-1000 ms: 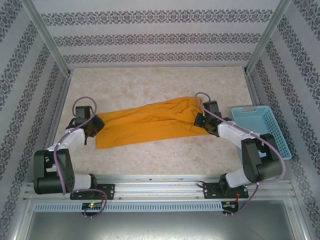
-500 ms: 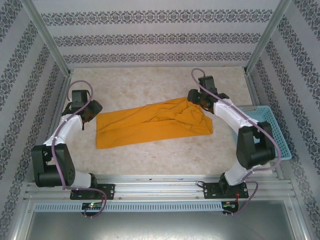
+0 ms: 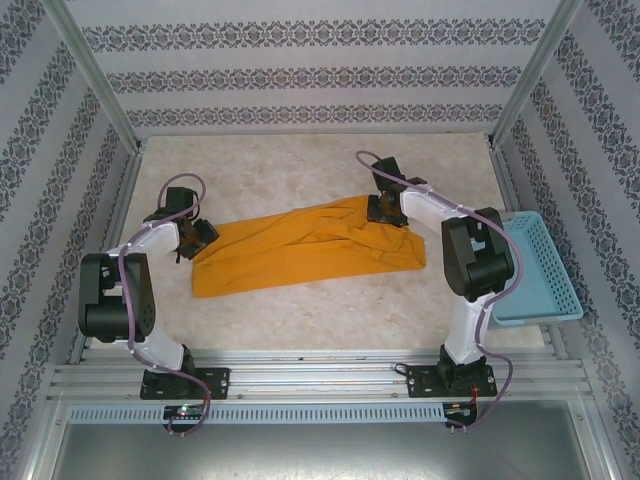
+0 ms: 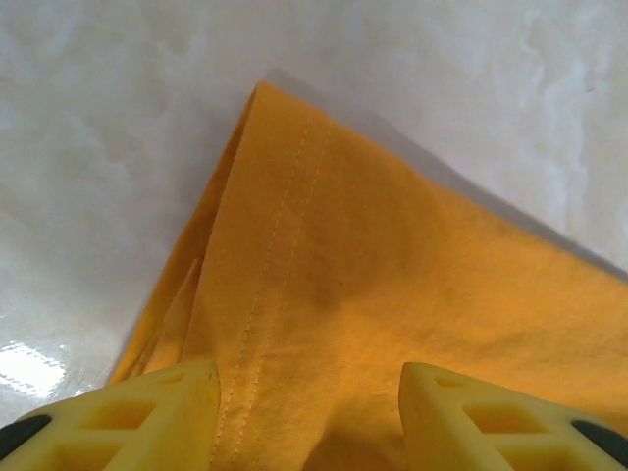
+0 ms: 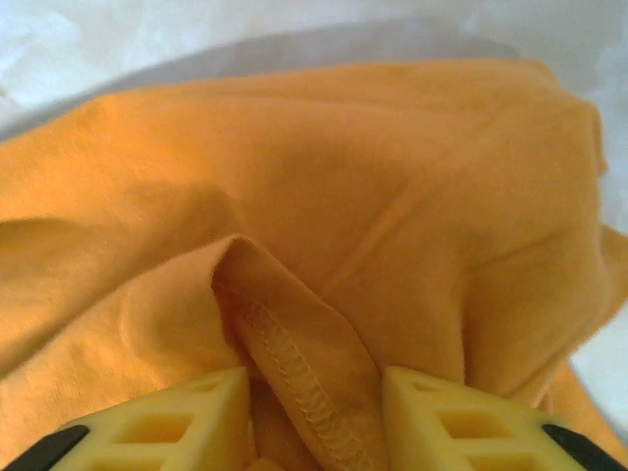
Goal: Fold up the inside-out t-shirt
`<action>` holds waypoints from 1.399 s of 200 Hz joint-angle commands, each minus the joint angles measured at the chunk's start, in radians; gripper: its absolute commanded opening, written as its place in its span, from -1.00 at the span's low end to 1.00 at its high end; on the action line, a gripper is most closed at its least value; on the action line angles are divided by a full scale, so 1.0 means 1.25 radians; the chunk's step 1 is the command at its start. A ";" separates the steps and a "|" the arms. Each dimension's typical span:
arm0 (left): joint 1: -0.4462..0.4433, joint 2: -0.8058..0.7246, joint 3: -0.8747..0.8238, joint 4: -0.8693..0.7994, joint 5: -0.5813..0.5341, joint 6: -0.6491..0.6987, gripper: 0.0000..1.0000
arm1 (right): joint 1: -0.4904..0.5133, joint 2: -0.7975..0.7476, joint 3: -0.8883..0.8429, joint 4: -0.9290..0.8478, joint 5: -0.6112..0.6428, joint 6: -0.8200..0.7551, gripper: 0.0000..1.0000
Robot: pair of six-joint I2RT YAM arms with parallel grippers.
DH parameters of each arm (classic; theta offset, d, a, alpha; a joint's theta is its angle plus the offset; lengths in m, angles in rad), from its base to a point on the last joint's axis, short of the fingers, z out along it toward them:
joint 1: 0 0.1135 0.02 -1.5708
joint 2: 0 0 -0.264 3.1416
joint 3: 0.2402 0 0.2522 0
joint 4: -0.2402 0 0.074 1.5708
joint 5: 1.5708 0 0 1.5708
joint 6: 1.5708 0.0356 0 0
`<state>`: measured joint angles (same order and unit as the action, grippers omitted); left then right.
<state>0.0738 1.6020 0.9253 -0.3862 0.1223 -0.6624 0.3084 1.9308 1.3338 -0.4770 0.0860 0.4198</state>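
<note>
The inside-out t-shirt (image 3: 300, 250) is mustard-orange and lies as a long rumpled band across the middle of the table. My left gripper (image 3: 200, 238) sits at its left end. In the left wrist view the left gripper (image 4: 309, 378) stands open over a stitched hem of the t-shirt (image 4: 392, 275). My right gripper (image 3: 383, 210) is at the far edge of the bunched right end. In the right wrist view the right gripper (image 5: 314, 383) is open with a raised fold of seamed cloth of the t-shirt (image 5: 343, 177) between its fingers.
A light-blue plastic basket (image 3: 540, 270) stands at the right edge of the marble-patterned table (image 3: 300, 170), close behind the right arm's elbow. Patterned walls and metal posts close in the back and both sides.
Both grippers have opened and let go of the shirt ends, and the shirt now lies rumpled. The right gripper moved away and slightly left to the far edge. The left gripper returned to the left end.
</note>
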 commanded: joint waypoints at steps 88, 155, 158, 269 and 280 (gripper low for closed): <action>-0.004 -0.025 -0.061 -0.032 -0.066 0.026 -0.12 | 0.058 -0.323 -0.308 0.005 0.078 -0.004 -0.66; -0.004 -0.092 -0.062 -0.069 -0.099 0.033 -0.11 | 0.073 -0.323 -0.239 0.040 -0.025 0.013 -0.40; -0.004 -0.092 -0.062 -0.068 -0.098 0.032 -0.11 | 0.074 -0.318 -0.239 0.043 -0.028 0.014 -0.40; -0.004 -0.079 -0.074 -0.061 -0.071 0.038 -0.09 | 0.041 -0.285 -0.218 0.059 -0.071 0.011 -0.31; -0.005 -0.082 -0.075 -0.060 -0.072 0.036 -0.09 | 0.055 -0.298 -0.222 0.055 -0.070 0.015 -0.33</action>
<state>0.0731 1.5017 0.8459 -0.4316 0.0261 -0.6350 0.3687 1.6073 1.0466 -0.3996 0.0235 0.4530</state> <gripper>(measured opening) 0.453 0.343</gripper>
